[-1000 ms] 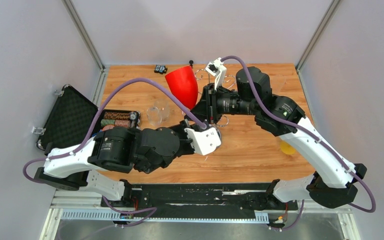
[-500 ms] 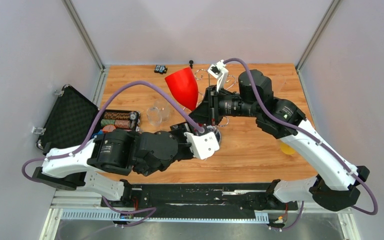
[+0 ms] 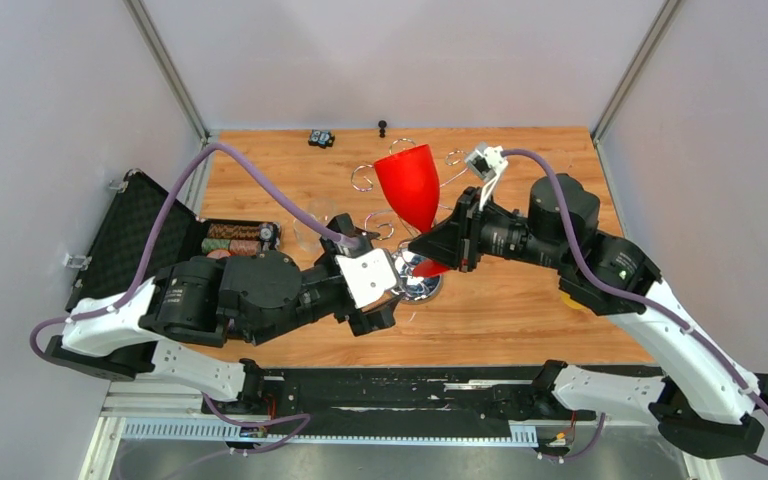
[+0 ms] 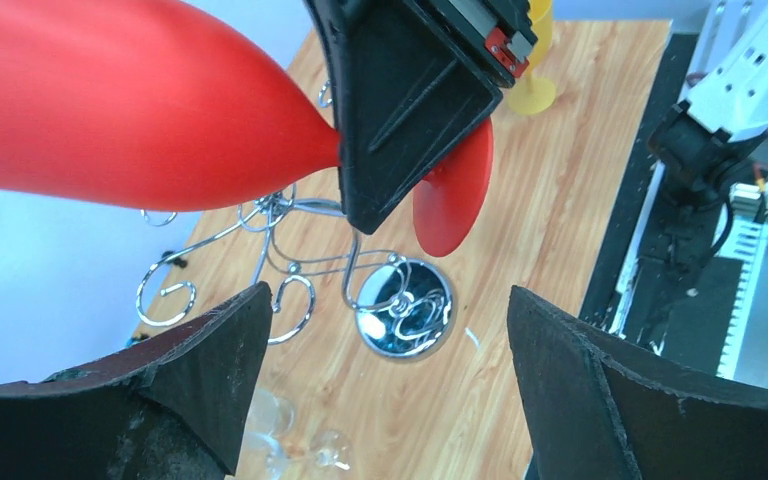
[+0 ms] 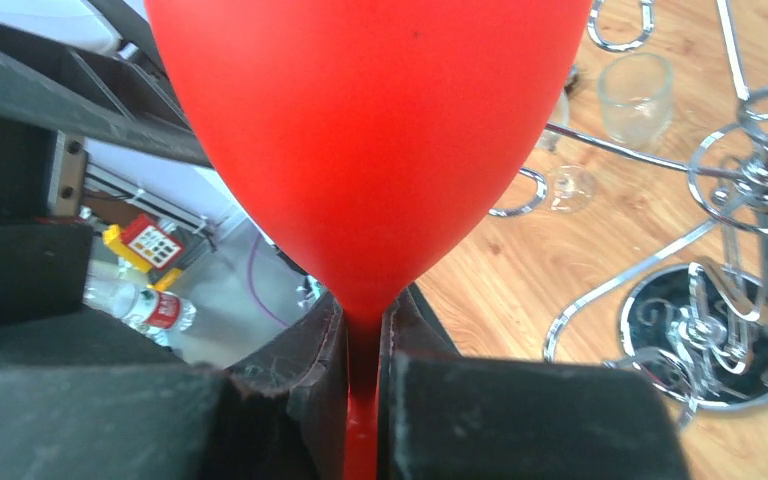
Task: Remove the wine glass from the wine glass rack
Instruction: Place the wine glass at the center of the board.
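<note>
The right tool [image 5: 363, 335] is pinching the red wine glass [image 5: 360, 130] by its stem, holding it clear of the rack [image 4: 400, 305] standing just below. The left tool [image 4: 385, 340] is hovering spread wide above the rack's base.

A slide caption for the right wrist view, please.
Right pincer grips the red wine glass stem; chrome rack at right.

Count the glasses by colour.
red glass: 1
yellow glass: 1
clear glass: 2, as far as the views show
Total: 4
</note>
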`<action>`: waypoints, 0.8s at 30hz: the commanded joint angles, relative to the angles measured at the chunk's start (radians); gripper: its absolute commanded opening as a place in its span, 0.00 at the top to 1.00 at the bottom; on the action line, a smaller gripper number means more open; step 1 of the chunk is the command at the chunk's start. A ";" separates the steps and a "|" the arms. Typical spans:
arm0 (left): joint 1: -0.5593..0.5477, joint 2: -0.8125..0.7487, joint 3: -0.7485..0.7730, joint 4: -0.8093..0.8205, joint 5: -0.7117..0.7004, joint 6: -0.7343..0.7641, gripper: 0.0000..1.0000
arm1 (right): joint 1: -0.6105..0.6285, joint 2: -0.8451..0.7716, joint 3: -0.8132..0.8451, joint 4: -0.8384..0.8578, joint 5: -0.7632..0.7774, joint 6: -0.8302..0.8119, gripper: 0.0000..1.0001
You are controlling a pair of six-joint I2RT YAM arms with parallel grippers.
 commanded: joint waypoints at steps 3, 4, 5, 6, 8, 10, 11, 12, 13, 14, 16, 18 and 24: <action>0.000 -0.030 -0.023 0.126 0.047 -0.064 0.04 | 0.002 -0.112 -0.074 0.045 0.133 -0.127 1.00; 0.003 -0.030 -0.023 0.130 0.056 -0.072 0.03 | 0.002 -0.127 -0.083 0.044 0.143 -0.143 1.00; 0.011 -0.030 -0.023 0.135 0.061 -0.076 0.03 | 0.002 -0.141 -0.092 0.043 0.155 -0.159 1.00; 0.021 -0.029 -0.021 0.135 0.080 -0.088 0.02 | 0.002 -0.154 -0.100 0.042 0.169 -0.175 1.00; 0.060 -0.033 -0.021 0.132 0.131 -0.116 0.02 | 0.002 -0.178 -0.116 0.035 0.189 -0.210 1.00; 0.097 -0.045 -0.031 0.146 0.176 -0.140 0.01 | 0.002 -0.195 -0.125 0.023 0.207 -0.240 1.00; 0.122 -0.054 -0.040 0.151 0.191 -0.153 0.01 | 0.002 -0.200 -0.126 0.014 0.213 -0.256 1.00; 0.135 -0.059 -0.045 0.161 0.221 -0.159 0.01 | 0.002 -0.203 -0.125 0.006 0.218 -0.272 1.00; 0.165 -0.069 -0.051 0.166 0.236 -0.176 0.01 | 0.002 -0.204 -0.122 -0.004 0.223 -0.288 1.00; 0.181 -0.073 -0.052 0.171 0.271 -0.188 0.01 | 0.002 -0.204 -0.117 -0.016 0.229 -0.305 1.00; 0.241 -0.083 -0.052 0.176 0.329 -0.223 0.00 | 0.003 -0.201 -0.108 -0.036 0.245 -0.346 1.00; 0.301 -0.089 -0.052 0.181 0.390 -0.257 0.00 | 0.002 -0.201 -0.106 -0.044 0.250 -0.388 1.00; 0.481 -0.082 -0.026 0.167 0.567 -0.359 0.00 | 0.003 -0.208 -0.120 -0.046 0.255 -0.552 1.00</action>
